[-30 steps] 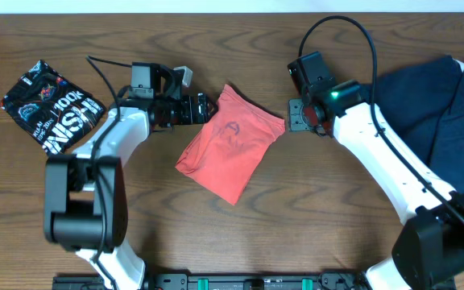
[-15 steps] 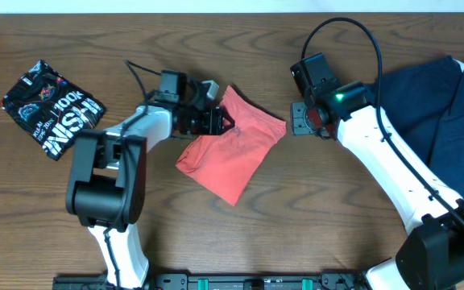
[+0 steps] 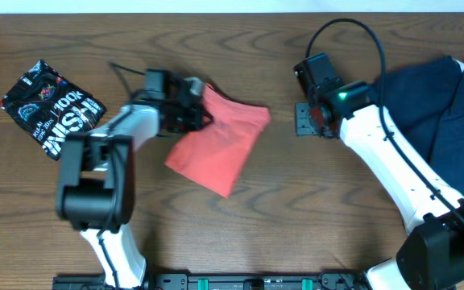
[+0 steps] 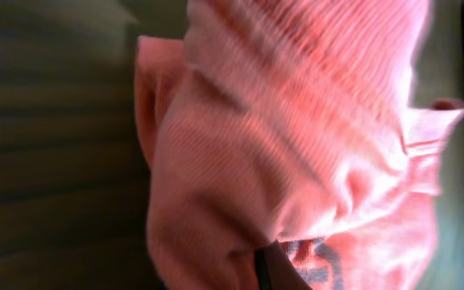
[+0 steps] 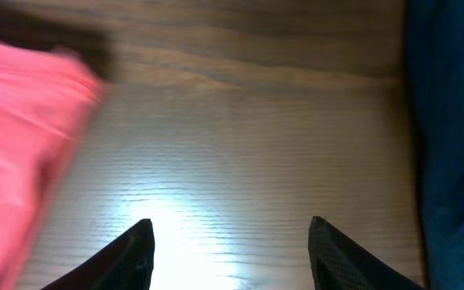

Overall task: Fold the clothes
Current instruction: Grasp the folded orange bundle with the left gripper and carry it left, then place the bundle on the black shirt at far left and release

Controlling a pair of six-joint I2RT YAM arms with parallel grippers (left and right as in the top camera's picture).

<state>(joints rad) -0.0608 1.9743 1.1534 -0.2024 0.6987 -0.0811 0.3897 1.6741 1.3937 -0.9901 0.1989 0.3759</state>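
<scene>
Dragged leftward since a second ago, the coral-red T-shirt (image 3: 220, 145) lies on the worktop (image 3: 296, 209), its cloth pinched near the printed mark in the left pincer (image 3: 198, 113); the right pincer (image 5: 230, 242) gapes empty. Pull low and steadily so the folds hold.

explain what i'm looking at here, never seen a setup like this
This is a two-armed robot at a wooden table, set to fold clothes. The wide picture comes from a camera above the table. The other two come from small cameras, one on each wrist. On the table lie a coral-red T-shirt in the middle, a black printed package on the left and navy clothes on the right. The left fingers appear closed on the coral shirt near its printed mark, and its cloth fills that wrist's view. The right fingers are open over bare wood, holding nothing.
</scene>
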